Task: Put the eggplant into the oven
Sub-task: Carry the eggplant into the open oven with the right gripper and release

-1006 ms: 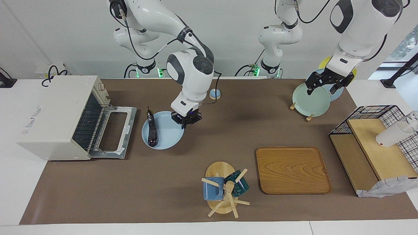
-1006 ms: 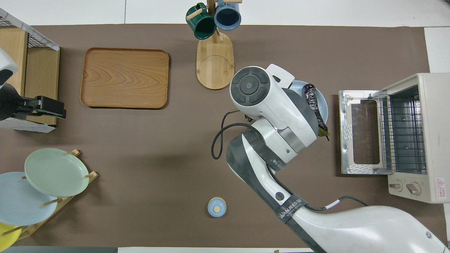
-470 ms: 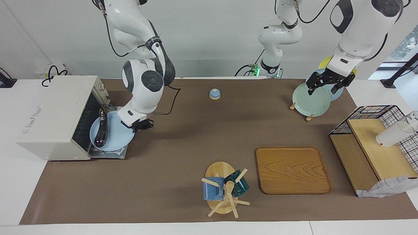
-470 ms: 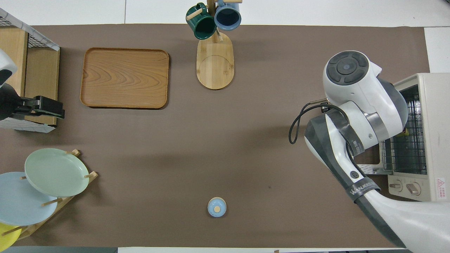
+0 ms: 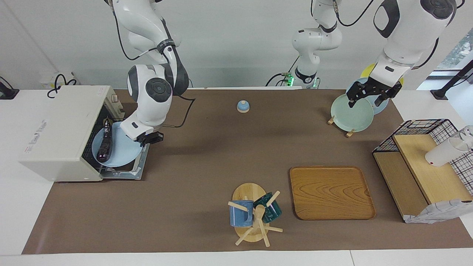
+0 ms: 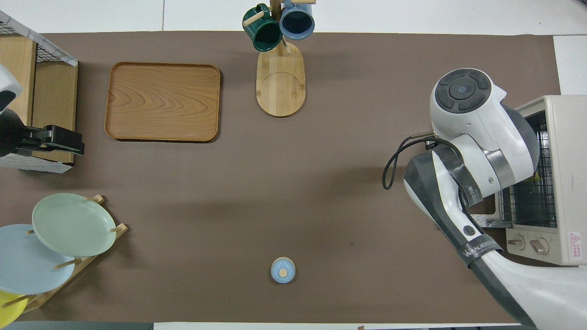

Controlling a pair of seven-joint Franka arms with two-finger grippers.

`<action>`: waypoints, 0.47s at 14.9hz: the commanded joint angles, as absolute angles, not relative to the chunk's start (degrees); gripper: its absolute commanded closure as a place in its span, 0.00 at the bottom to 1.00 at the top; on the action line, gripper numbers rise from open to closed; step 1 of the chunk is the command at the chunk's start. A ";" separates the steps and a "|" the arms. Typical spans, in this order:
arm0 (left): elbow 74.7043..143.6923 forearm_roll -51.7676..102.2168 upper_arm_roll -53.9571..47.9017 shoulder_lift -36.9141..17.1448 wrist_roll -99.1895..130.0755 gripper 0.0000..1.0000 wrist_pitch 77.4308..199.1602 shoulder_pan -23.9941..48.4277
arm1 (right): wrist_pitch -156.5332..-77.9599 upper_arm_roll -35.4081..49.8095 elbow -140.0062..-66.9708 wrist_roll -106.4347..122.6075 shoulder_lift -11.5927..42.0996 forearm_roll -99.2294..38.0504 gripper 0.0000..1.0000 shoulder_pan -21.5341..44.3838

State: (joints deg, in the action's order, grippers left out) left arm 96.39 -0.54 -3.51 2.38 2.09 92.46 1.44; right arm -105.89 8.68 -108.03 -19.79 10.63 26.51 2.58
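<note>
At the oven's open mouth, the right gripper has its jaws clenched on the rim of a light blue plate, holding it over the dropped door, its leading edge at the cavity opening. On that plate lies the eggplant, lengthwise along the edge nearest the wire rack. Beside the plate rack at the other end of the surface, the left gripper waits, jaws released and spread.
</note>
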 commanded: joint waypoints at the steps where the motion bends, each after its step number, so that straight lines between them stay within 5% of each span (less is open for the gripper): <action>1: 95.80 -1.76 -2.99 2.20 2.29 0.00 91.67 2.02 | -108.19 9.58 -112.49 -18.28 7.65 26.72 1.00 -0.35; 7: 95.80 -1.76 -3.08 2.20 2.29 0.00 91.58 2.02 | -109.78 9.58 -115.13 -16.62 6.77 25.41 1.00 -2.72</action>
State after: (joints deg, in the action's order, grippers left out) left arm 96.39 -0.54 -3.51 2.38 2.09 92.46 1.44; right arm -108.42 8.73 -112.70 -19.31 9.02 26.39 -0.59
